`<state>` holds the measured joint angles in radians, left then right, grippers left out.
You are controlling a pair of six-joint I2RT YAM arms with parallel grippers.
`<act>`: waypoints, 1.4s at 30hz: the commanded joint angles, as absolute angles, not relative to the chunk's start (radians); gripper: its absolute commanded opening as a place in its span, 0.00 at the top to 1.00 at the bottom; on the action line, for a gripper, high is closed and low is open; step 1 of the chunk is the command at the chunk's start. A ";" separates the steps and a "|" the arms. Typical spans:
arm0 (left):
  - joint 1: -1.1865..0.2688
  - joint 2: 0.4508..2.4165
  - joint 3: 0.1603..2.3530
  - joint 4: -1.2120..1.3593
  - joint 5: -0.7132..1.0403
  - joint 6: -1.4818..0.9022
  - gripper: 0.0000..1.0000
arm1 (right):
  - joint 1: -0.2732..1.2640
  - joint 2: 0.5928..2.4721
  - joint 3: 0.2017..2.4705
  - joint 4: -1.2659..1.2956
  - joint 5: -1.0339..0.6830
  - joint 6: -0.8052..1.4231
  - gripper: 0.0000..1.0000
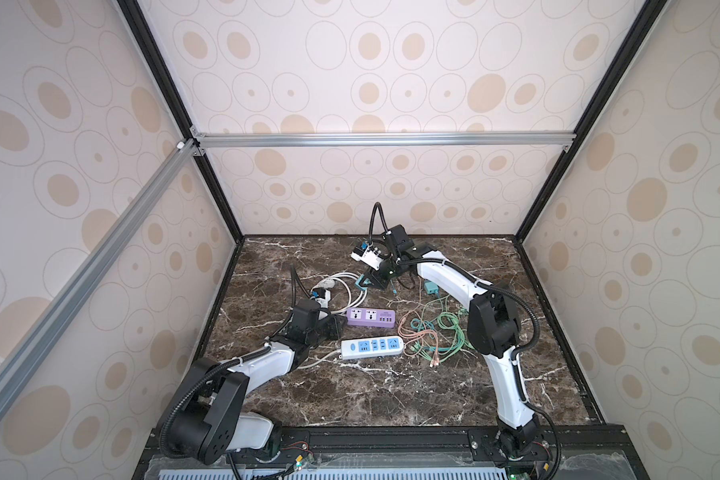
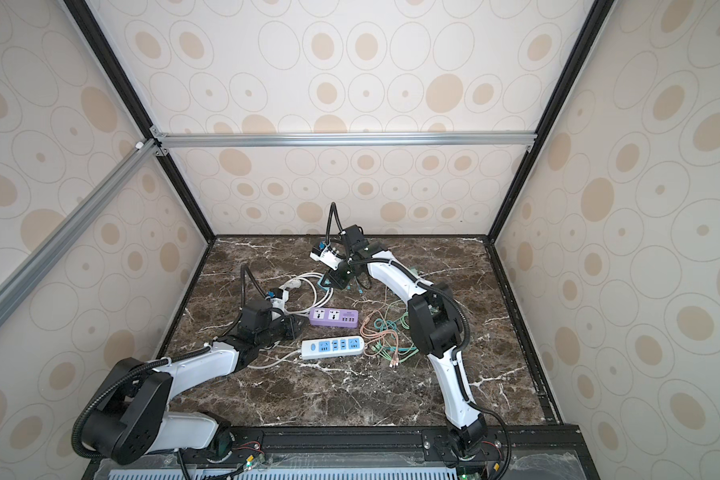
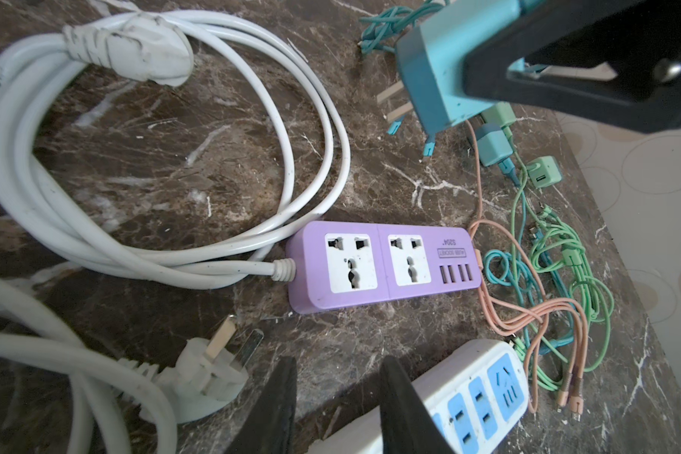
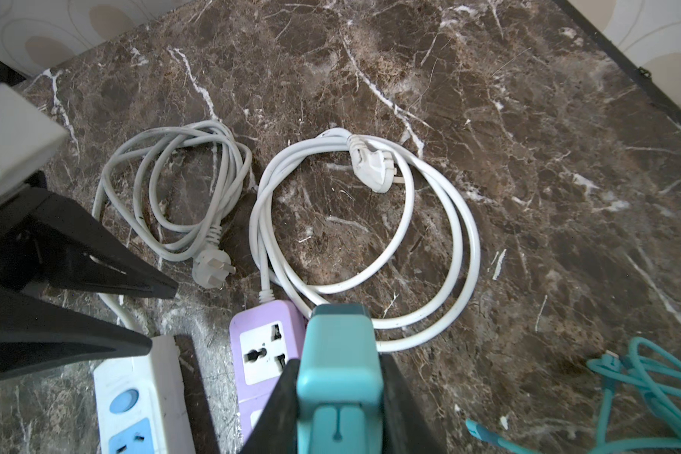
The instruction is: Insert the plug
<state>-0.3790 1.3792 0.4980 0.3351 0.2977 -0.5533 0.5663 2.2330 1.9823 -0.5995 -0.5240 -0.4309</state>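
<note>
My right gripper (image 4: 339, 365) is shut on the plug (image 4: 341, 353), a teal block. In the left wrist view the plug (image 3: 437, 70) shows two flat prongs sticking out clear of the black finger (image 3: 547, 78). In both top views it hangs over the marble behind the purple power strip (image 1: 371, 318) (image 2: 334, 318), apart from it. The strip's two white sockets (image 3: 352, 263) are empty. My left gripper (image 3: 339, 393) is low and open beside the purple strip's cord end, with only marble between its fingers. One finger overlaps the white power strip (image 3: 476, 393).
Two coiled white cords (image 4: 197, 188) (image 3: 174, 157) with white plugs (image 3: 213, 373) lie left of and behind the strips. A tangle of teal, green and pink cables (image 1: 433, 332) and small green chargers (image 3: 543, 173) lie to the right. Patterned walls close in the table.
</note>
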 commanded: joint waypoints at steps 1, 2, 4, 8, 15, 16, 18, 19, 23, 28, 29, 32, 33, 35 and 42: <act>-0.368 1.419 0.548 0.387 0.320 -0.569 0.68 | 0.577 2.215 1.970 -0.640 -0.519 -0.487 0.95; -0.368 1.432 0.553 0.392 0.324 -0.569 0.69 | 0.580 2.217 1.970 -0.645 -0.516 -0.492 0.95; -0.367 1.461 0.567 0.398 0.335 -0.571 0.71 | 0.588 2.219 1.970 -0.657 -0.503 -0.508 0.95; -0.367 1.502 0.597 0.387 0.330 -0.565 0.73 | 0.599 2.224 1.970 -0.666 -0.488 -0.523 0.95; -0.367 1.545 0.656 0.314 0.283 -0.543 0.74 | 0.613 2.235 1.974 -0.683 -0.464 -0.546 0.95; -0.367 1.553 0.662 0.307 0.278 -0.541 0.74 | 0.616 2.235 1.974 -0.685 -0.459 -0.549 0.95; -0.367 1.569 0.676 0.294 0.272 -0.538 0.75 | 0.623 2.239 1.976 -0.692 -0.444 -0.562 0.95; -0.367 1.575 0.679 0.291 0.272 -0.538 0.76 | 0.626 2.241 1.976 -0.695 -0.440 -0.566 0.95; -0.367 1.605 0.695 0.287 0.279 -0.538 0.78 | 0.635 2.248 1.982 -0.709 -0.433 -0.578 0.96; -0.367 1.617 0.699 0.258 0.285 -0.531 0.79 | 0.640 2.249 1.982 -0.716 -0.431 -0.586 0.96; -0.367 1.618 0.699 0.254 0.282 -0.528 0.79 | 0.642 2.250 1.983 -0.717 -0.431 -0.586 0.96; -0.367 1.621 0.700 0.253 0.280 -0.526 0.79 | 0.648 2.252 1.983 -0.721 -0.431 -0.592 0.96; -0.367 1.624 0.702 0.252 0.281 -0.526 0.79 | 0.651 2.252 1.982 -0.724 -0.431 -0.596 0.96; -0.367 1.630 0.703 0.252 0.282 -0.523 0.79 | 0.653 2.255 1.982 -0.728 -0.427 -0.602 0.96; -0.367 1.644 0.710 0.251 0.288 -0.520 0.79 | 0.668 2.261 1.983 -0.745 -0.400 -0.638 0.96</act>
